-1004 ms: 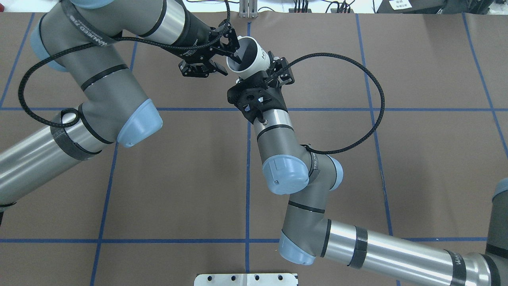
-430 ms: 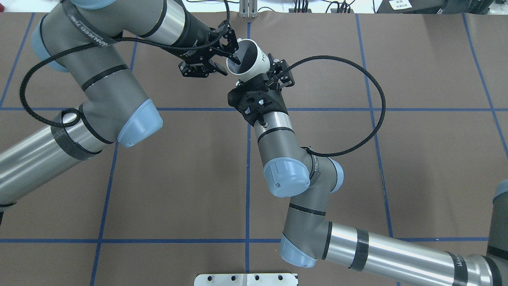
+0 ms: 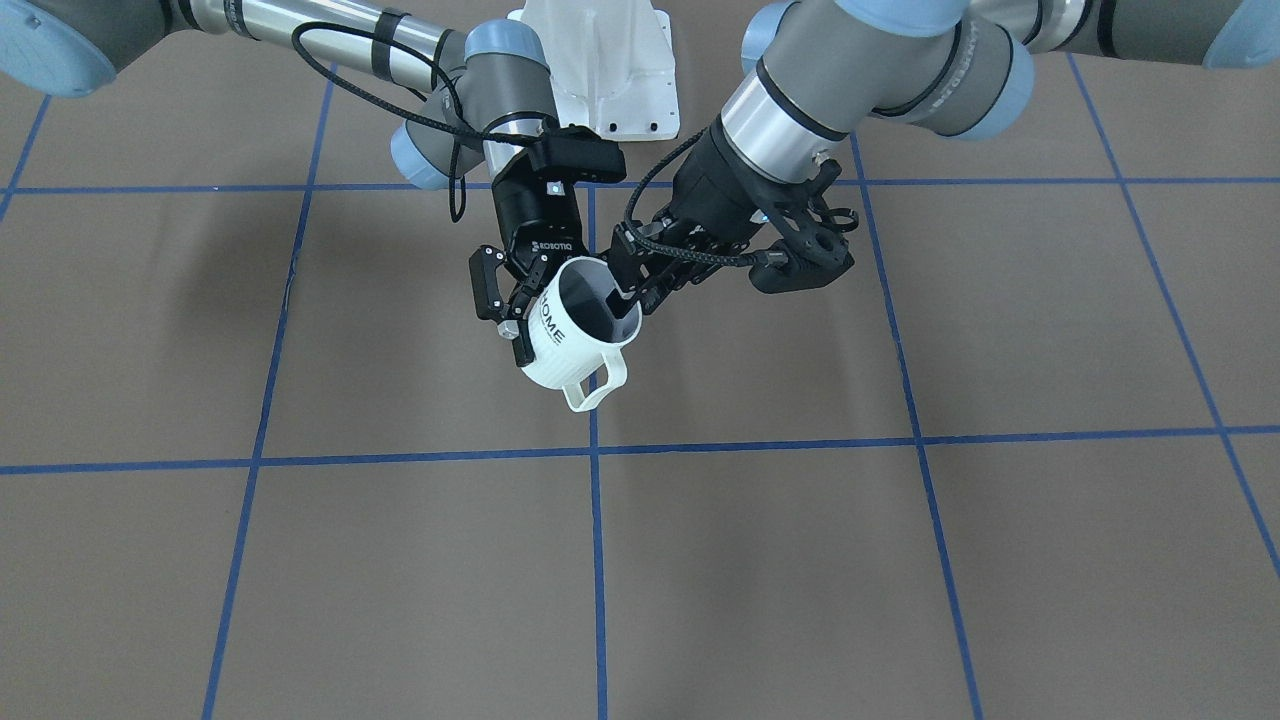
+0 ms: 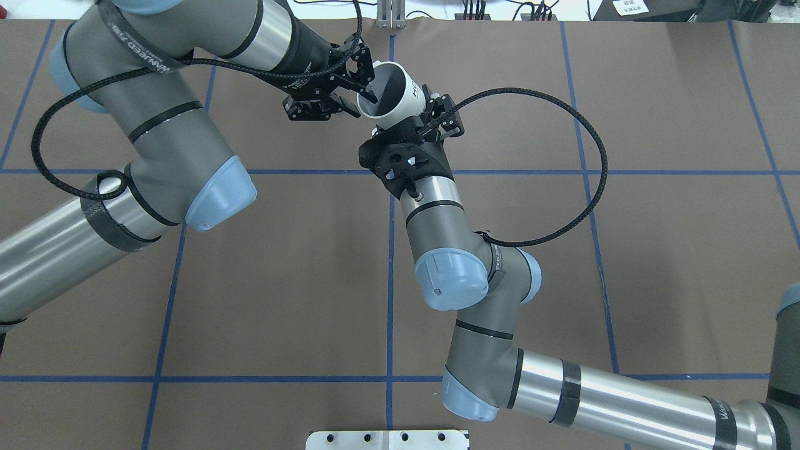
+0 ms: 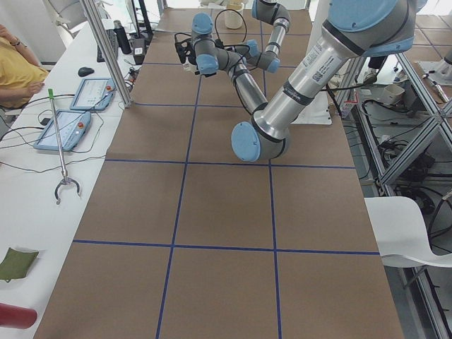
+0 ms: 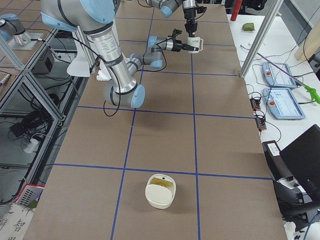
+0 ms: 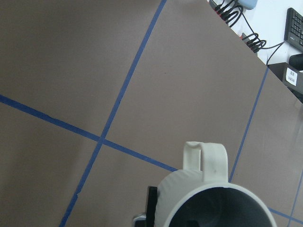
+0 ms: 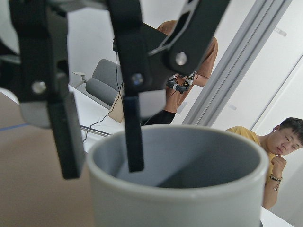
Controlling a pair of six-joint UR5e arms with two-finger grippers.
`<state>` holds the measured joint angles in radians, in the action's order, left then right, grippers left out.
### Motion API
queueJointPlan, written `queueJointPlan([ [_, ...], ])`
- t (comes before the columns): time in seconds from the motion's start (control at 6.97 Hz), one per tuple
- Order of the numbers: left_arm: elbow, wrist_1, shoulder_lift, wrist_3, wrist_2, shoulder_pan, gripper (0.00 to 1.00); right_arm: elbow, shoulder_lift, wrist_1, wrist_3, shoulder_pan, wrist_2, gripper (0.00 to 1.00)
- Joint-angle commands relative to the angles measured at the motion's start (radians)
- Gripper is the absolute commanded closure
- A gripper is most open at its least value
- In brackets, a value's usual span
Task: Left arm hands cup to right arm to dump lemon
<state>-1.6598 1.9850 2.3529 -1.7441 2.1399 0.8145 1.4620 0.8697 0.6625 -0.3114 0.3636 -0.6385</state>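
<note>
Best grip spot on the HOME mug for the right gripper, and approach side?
Probably the body below the rim, jaws across it, from the robot's side. The left gripper is closing on the rim of the cup, one finger inside, and the handle points away from the robot, so both are out. The right gripper flanks that wall.

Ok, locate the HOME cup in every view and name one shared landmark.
Front-facing: cup just left of centre.
Overhead: cup top centre.
Exterior left: too far to pick out.
Exterior right: cup top centre.
Left wrist: cup bottom right.
Right wrist: cup fills the bottom.
Landmark: the blue tape line beneath it.
</note>
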Motion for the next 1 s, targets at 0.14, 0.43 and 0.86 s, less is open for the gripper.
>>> queueJointPlan([
  [0.14,0.008,0.002,0.002,0.002,-0.050,0.000,1.00,0.000,0.000,-0.001,0.000,0.000,0.000,0.49],
  [0.43,0.014,0.003,0.002,0.005,-0.078,-0.006,1.00,0.005,0.006,-0.011,0.000,0.000,0.000,0.01],
  [0.86,0.015,0.003,0.005,0.005,-0.078,-0.008,1.00,0.008,0.017,-0.009,0.003,-0.031,0.061,0.01],
])
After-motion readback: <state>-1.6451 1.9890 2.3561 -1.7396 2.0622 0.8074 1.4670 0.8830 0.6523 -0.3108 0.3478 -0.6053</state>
